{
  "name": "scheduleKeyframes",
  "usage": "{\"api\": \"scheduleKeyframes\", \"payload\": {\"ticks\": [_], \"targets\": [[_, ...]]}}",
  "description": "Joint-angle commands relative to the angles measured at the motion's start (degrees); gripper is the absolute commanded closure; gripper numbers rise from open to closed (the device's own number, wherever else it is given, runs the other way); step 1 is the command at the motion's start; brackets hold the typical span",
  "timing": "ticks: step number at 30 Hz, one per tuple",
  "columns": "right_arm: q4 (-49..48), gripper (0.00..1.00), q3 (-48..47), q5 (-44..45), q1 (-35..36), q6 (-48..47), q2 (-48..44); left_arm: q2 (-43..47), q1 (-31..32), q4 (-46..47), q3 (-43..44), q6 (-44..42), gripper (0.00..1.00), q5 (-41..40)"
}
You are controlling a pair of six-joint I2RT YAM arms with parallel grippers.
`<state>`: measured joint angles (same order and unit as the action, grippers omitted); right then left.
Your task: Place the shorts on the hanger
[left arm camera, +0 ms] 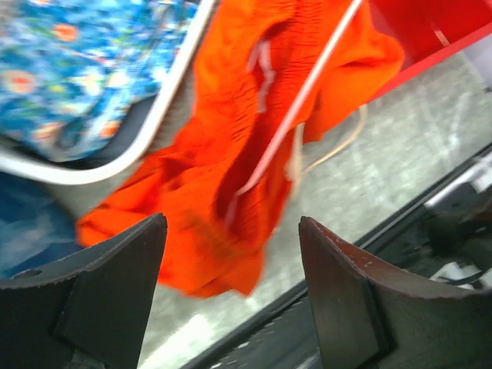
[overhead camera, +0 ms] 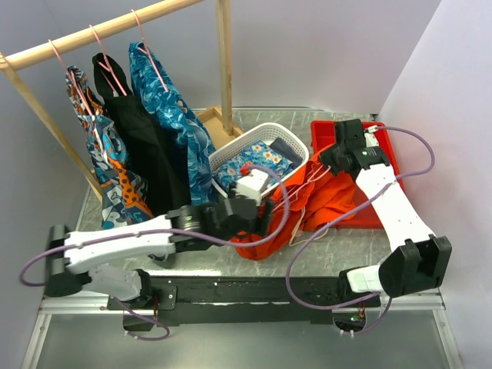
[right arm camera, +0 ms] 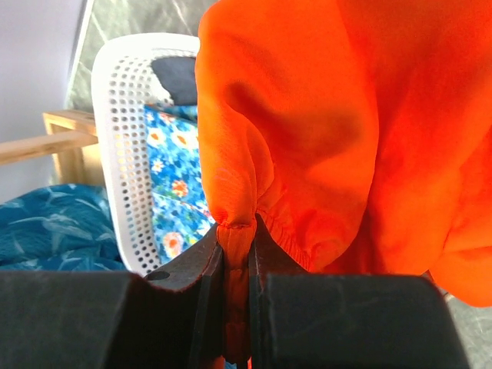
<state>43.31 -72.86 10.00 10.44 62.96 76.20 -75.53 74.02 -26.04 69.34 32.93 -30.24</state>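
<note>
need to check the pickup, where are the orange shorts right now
In the top view the shorts are bunched at mid-table, right of centre, between the white basket and the red tray, with the right gripper pinching one edge.

Top cam: shorts (overhead camera: pixel 330 204) bunched mid-table, draped from the red tray (overhead camera: pixel 321 132) on the right down onto the table (overhead camera: pixel 338 247), left edge against the white basket (overhead camera: pixel 223 157). Right gripper (overhead camera: pixel 327 163) at the far end of the fabric, over the tray's left edge; cloth peaks up to it. Left gripper (overhead camera: pixel 261 215) at the shorts' left side, just near of the basket; jaw state unreadable. Blue floral cloth (overhead camera: pixel 265 157) in basket. Far left: wooden rail (overhead camera: pixel 100 31) with hung garments, black garment (overhead camera: pixel 146 154) in the middle.
</note>
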Motion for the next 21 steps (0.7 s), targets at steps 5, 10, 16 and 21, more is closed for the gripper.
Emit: {"api": "scheduleKeyframes", "payload": {"ticks": [5,10,16,21], "targets": [[-0.33,1.00,-3.07,-3.49,-0.33,-0.38,1.58,15.22,1.21,4.60,-11.76,-11.92,0.32,1.75],[2.57,1.00,-5.18,-3.76,-0.42,-0.47,3.33,14.18,4.98,5.03,-14.41,-13.41,0.34,1.50],[3.01,1.00,-4.84,-4.72,-0.42,-0.38,2.46,8.47,8.16,8.54,-15.90,-15.96,0.34,-3.33],[3.09,1.00,-4.13,-5.61,-0.33,-0.73,1.40,7.06,8.07,17.93,-18.36,-19.39,0.27,-7.63]]}}
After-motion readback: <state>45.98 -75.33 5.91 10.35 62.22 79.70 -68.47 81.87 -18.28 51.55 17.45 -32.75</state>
